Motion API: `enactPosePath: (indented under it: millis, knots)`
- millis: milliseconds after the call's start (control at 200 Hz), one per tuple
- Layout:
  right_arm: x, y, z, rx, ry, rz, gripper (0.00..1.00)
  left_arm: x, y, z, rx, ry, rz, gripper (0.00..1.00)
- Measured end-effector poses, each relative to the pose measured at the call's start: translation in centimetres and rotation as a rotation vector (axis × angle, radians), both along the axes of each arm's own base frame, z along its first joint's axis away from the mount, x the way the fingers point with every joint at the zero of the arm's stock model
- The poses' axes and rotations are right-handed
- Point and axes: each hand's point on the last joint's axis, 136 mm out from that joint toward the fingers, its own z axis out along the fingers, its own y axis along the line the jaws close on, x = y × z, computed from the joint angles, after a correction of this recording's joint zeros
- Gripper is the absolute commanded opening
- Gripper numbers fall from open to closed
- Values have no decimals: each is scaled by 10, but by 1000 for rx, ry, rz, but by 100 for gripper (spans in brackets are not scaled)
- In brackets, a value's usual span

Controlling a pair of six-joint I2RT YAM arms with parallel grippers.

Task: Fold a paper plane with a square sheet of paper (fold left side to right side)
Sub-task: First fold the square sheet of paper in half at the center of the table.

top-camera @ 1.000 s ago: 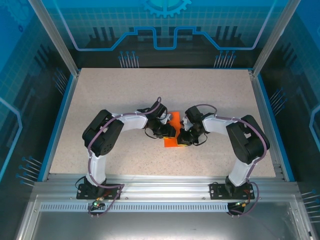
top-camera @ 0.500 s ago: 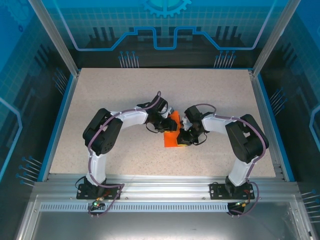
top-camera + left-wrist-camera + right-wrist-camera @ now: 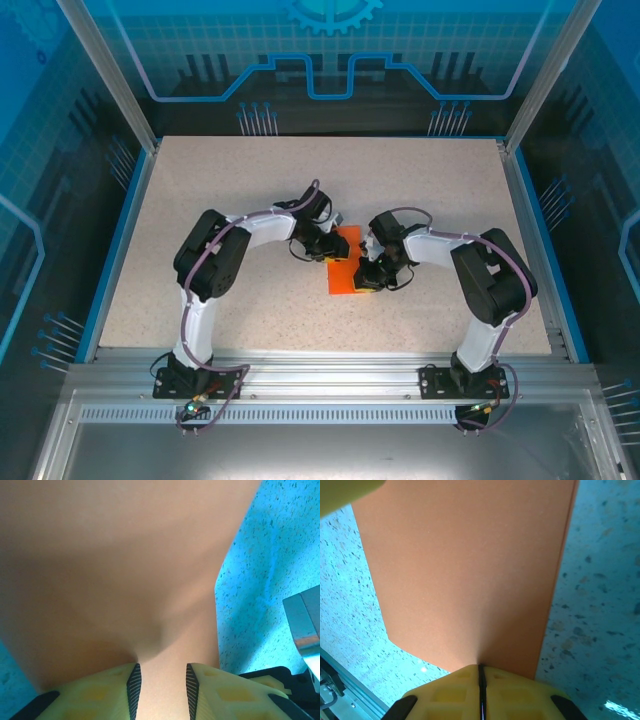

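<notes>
Right wrist: paper (image 3: 470,570) inside right claw (image 3: 481,672).

Right gripper (image 3: 481,680): yellow fingers at the bottom edge were pressed together, with only a thin dark seam between them.
Orange paper sheet (image 3: 470,575): it ran from the fingertips to the top edge and was pinched at the seam, with a faint pucker there.
Sheet outline: the right edge was long and straight, and the lower left corner was cut at a slant.
Table (image 3: 600,605): its speckled surface was bare on both sides of the sheet.
Metal rail (image 3: 345,690): it crossed the lower left corner.
Top left corner: there was a blurred yellow shape, too soft to identify.
</notes>
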Motion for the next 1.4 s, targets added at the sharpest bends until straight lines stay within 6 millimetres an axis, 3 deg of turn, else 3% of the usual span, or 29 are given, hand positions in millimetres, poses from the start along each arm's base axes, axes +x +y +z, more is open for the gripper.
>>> enactPosePath:
  millis: [590, 905, 1120, 1320, 1401]
  knots:
    - [0, 0, 0, 0, -4, 7, 9, 38, 7, 1, 3, 24, 49, 36]
    - [-1, -1, -1, 4, -12, 7, 9, 83, 37, 1, 3, -11, 141, 36]
    - [-1, 0, 0, 9, -14, 7, 9, 92, 36, 1, -2, 9, 143, 37]
    - [0, 1, 2, 24, -42, 8, 13, 99, 40, 3, 1, -4, 154, 40]
    - [1, -2, 5, 13, -62, 8, 24, 103, 45, 4, 4, -17, 155, 42]
